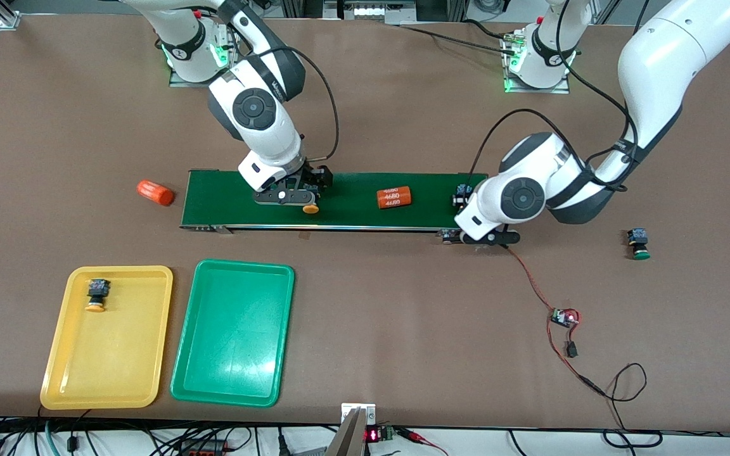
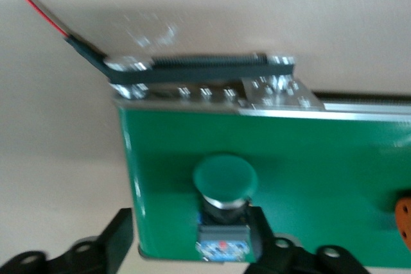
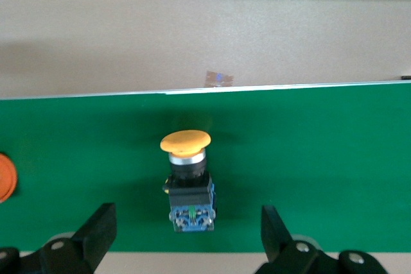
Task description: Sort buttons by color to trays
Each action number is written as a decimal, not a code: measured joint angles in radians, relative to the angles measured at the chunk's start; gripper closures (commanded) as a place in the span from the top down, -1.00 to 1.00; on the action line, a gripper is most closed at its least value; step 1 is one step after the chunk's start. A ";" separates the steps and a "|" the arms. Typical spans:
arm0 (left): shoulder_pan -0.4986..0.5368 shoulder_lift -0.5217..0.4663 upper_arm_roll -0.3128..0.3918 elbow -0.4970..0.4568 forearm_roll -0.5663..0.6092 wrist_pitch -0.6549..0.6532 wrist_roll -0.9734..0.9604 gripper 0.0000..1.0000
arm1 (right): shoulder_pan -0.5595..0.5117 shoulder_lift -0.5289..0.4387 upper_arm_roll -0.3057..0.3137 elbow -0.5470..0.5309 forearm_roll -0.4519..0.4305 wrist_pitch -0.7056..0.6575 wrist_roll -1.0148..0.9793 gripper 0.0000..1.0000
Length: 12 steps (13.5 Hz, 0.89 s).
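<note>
Front view: the right end effector [image 1: 293, 196] sits low over the conveyor belt [image 1: 352, 201] near the right arm's end, a yellow button [image 1: 310, 208] at its tips. The left end effector [image 1: 466, 218] is down at the belt's other end, where a green button [image 1: 463, 193] peeks out beside the wrist. One yellow button [image 1: 97, 294] already lies in the yellow tray [image 1: 61, 373]; the green tray [image 1: 232, 386] beside it holds nothing. A last green button [image 1: 639, 244] waits on the table [image 1: 403, 316] toward the left arm's end. An orange cylinder [image 1: 393, 197] lies mid-belt, another [image 1: 155, 192] off it.

Left wrist view: the green button [image 2: 225, 190] lies on its side, cap pointing away from the wrist. One finger [image 2: 260, 239] touches its body, the other [image 2: 119, 239] stands apart, so no grip here. It sits close to the belt's end edge.

Right wrist view: fingers [image 3: 96, 232] spread wide, the yellow button [image 3: 186, 181] centred between them, long axis pointing away from the wrist, untouched. Clear belt on both sides; closing across the black body looks the natural next move, with this arm nearer the trays.
</note>
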 measured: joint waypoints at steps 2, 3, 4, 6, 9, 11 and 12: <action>0.007 -0.002 0.001 0.080 0.000 -0.083 0.000 1.00 | 0.001 0.017 0.000 -0.009 -0.024 0.017 0.016 1.00; 0.008 -0.004 0.000 0.136 0.000 -0.152 0.006 1.00 | 0.002 0.023 0.000 -0.010 -0.028 0.023 0.018 1.00; 0.010 -0.006 0.001 0.195 0.001 -0.222 0.021 1.00 | 0.002 0.028 0.000 -0.010 -0.031 0.031 0.019 0.93; 0.024 -0.011 0.023 0.282 0.024 -0.314 0.085 1.00 | 0.002 0.037 -0.001 -0.011 -0.040 0.047 0.020 0.75; 0.071 -0.012 0.139 0.308 0.140 -0.328 0.284 1.00 | 0.002 0.058 -0.006 -0.012 -0.082 0.064 0.023 0.55; 0.095 -0.003 0.225 0.308 0.223 -0.295 0.418 1.00 | 0.002 0.075 -0.020 -0.012 -0.107 0.073 0.024 0.50; 0.103 0.001 0.263 0.308 0.247 -0.266 0.469 1.00 | 0.002 0.082 -0.029 -0.012 -0.117 0.076 0.024 0.42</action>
